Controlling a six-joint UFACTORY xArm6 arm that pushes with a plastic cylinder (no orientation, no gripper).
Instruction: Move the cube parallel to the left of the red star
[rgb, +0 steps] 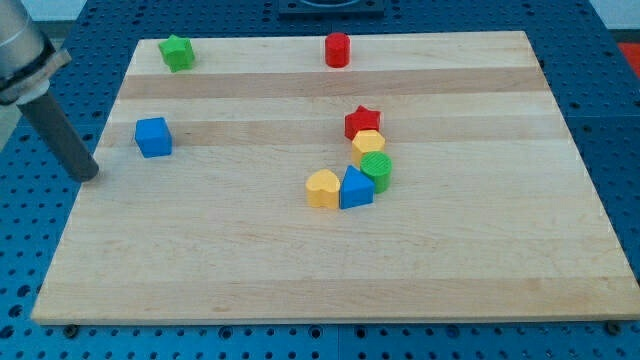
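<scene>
A blue cube sits on the wooden board at the view's left. A red star lies right of the board's middle, far to the right of the cube and slightly higher in the view. My tip rests at the board's left edge, to the lower left of the blue cube and apart from it. The dark rod slants up toward the view's top left corner.
A yellow block, a green cylinder, a blue block and a yellow heart cluster just below the red star. A green star and a red cylinder sit near the board's top edge.
</scene>
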